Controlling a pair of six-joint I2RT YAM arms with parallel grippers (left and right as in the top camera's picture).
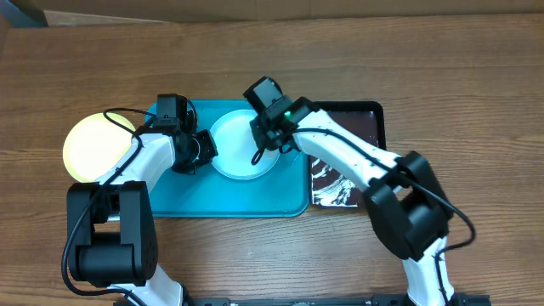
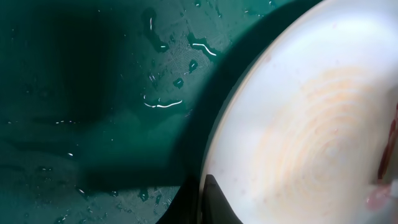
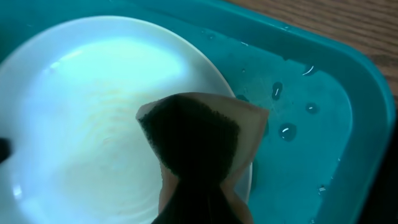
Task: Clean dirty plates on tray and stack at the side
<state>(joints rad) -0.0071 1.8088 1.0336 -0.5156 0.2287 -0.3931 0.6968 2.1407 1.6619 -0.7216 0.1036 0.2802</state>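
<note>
Sponge [image 3: 193, 134] pinched in right end effector [image 1: 257, 153] rests on white plate [image 1: 234, 144] in turquoise tray [image 1: 246, 200], mid-frame; left end effector [image 1: 205, 146] pinches that plate's frame-left rim.

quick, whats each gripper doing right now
left gripper: closed on the rim of the white plate
right gripper: closed on the sponge, over that plate

A white plate [image 1: 242, 143] lies flat, centred on the far half of the wet turquoise tray [image 1: 255, 200], showing faint orange rings. A yellow-green plate [image 1: 92, 144] lies flat just left of the tray.
</note>
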